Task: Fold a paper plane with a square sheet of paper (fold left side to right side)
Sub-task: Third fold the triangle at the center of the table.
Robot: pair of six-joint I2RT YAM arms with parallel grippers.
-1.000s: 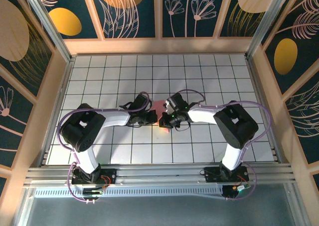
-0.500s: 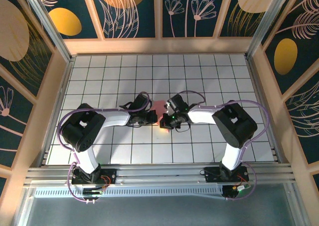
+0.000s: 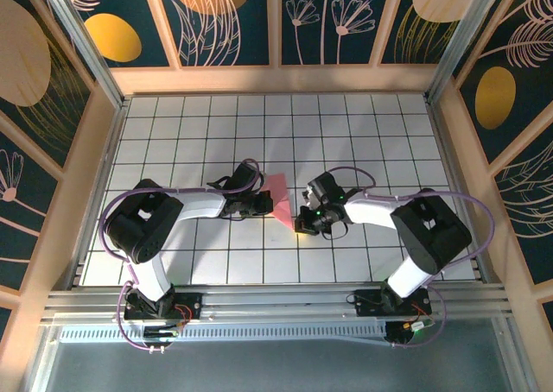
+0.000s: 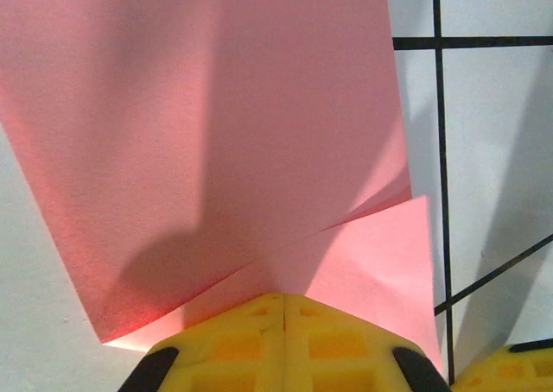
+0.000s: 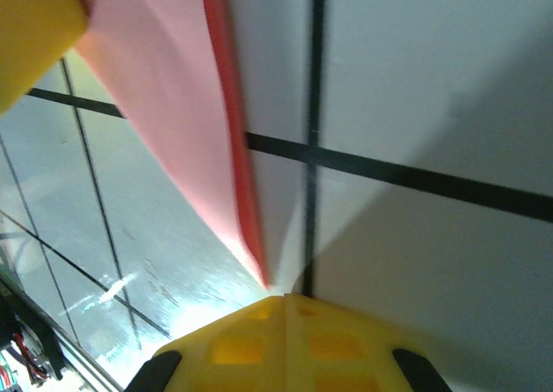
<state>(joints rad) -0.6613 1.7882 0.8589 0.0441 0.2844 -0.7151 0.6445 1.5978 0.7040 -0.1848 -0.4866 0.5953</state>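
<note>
Top view, tabletop: white tiles (image 3: 173, 133) with dark grid lines, walled round by panels painted with leaves.
Top view, paper: the pink sheet of paper (image 3: 281, 200) lies near the middle between the two arms. It is folded to a narrow wedge, wide at the far end and pointed toward the near right.
Top view, left pincer (image 3: 264, 205): it reaches in from the left and meets the sheet's left edge.
Top view, right pincer (image 3: 303, 223): it sits at the sheet's near point, coming in from the right.
Left wrist, paper: the sheet (image 4: 216, 133) spreads away over the tile, with a smaller flap folded over at the lower right.
Left wrist, left pincer (image 4: 283, 319): its yellow fingers (image 4: 233, 349) are pressed together along a thin seam, and the sheet's near edge runs in under them, so it is pressing down on the paper.
Left wrist, corner: another yellow finger (image 4: 501, 376) shows at the lower right, just beside the flap.
Right wrist, paper: the sheet (image 5: 164, 107) narrows to a sharp tip, one edge showing as a darker red strip raised off the tile.
Right wrist, right pincer (image 5: 283, 312): its yellow fingers are closed tight, and the tip ends just short of them.
Right wrist, far end: a blurred yellow finger (image 5: 30, 29) sits at the upper left, against the sheet.
</note>
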